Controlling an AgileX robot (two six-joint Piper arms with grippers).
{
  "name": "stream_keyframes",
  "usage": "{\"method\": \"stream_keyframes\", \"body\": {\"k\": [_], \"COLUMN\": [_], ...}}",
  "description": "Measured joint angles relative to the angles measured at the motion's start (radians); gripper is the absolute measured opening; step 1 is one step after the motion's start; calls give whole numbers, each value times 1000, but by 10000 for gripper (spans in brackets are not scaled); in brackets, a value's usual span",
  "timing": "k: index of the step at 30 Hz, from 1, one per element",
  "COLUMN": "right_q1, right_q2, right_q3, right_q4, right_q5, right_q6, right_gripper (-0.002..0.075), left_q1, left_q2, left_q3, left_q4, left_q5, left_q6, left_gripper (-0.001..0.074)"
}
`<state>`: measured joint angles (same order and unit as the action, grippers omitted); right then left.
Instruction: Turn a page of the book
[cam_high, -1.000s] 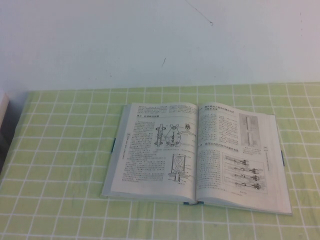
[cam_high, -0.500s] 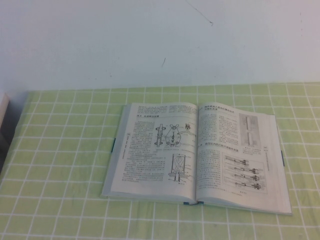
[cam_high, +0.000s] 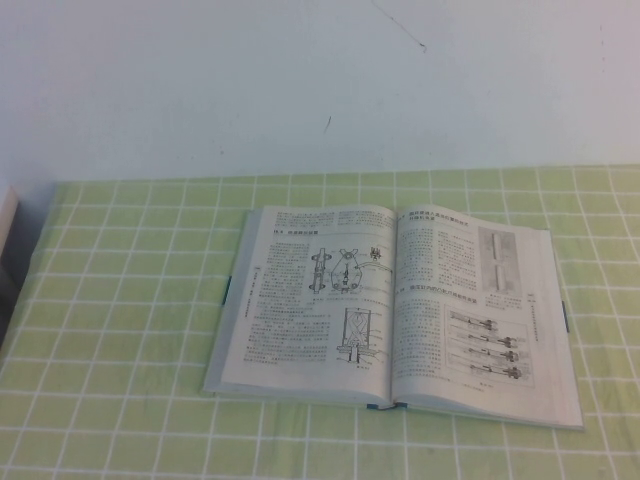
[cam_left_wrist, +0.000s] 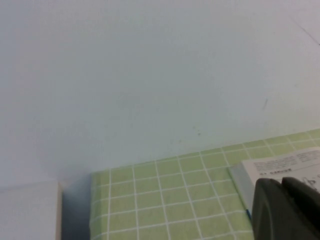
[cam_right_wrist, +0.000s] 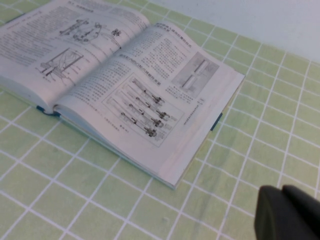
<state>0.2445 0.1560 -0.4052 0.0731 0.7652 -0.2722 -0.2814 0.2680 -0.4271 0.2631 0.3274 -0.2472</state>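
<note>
High view: book lies open, flat on green checked cloth, centre-right of table, spine running toward white wall; neither arm in sight. Right-hand page lies flat, carries text and boxed diagrams. Left wrist view: left gripper seen as dark tip near book's corner, fingers pressed together. Right wrist view: right gripper above cloth, apart from book, beyond its outer edge; fingers closed, holding nothing
</note>
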Motion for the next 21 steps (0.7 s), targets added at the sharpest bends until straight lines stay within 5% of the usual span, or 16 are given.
{"method": "stream_keyframes", "body": {"k": [7,13,21], "right_q1": [0,0,0], "right_q2": [0,0,0], "right_q3": [0,0,0], "right_q4": [0,0,0], "right_q5": [0,0,0], "right_q6": [0,0,0], "right_gripper": [-1,-1,-1], "left_q1": [163,186,209], "left_q2": [-100,-253,-277], "left_q3": [261,443,449], "left_q4": [-63,-151,-215], "left_q5": [-156,-98,-11], "left_q6": [38,22,52], "left_gripper": [-2,-2,-2]}}
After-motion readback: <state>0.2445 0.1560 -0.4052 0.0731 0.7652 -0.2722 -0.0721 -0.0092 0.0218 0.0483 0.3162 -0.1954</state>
